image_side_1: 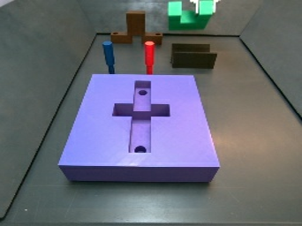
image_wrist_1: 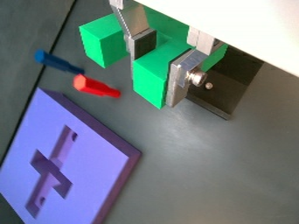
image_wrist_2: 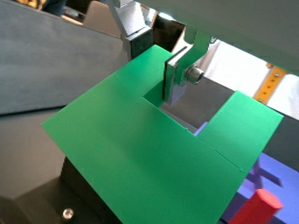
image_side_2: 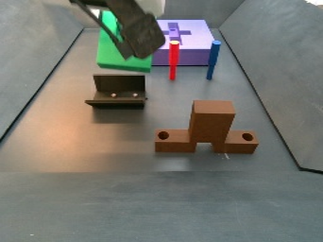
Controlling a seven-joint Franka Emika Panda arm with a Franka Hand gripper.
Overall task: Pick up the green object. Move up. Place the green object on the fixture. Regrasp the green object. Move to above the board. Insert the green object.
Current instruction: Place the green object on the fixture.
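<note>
gripper (image_wrist_1: pixel 158 54): clamped on green object (image_wrist_1: pixel 153 77), upper centre of frame
fixture (image_side_1: pixel 193 56): below the load, slightly right, mid-upper frame

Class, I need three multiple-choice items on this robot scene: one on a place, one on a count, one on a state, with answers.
1. Where is the bright green U-shaped piece?
A. In the board's recess
B. In the air, held
C. Lying on the floor

2. How many thin upright pegs stand by the thick purple rectangular board?
A. Two
B. Three
C. Four

3. The end effector is:
A. Open, empty
B. Shut on the green piece
C. Out of view

Answers: B, a side view shows it held above the dark L-shaped fixture; A, one red peg, one blue peg; B, silver fingers clamp it.
</note>
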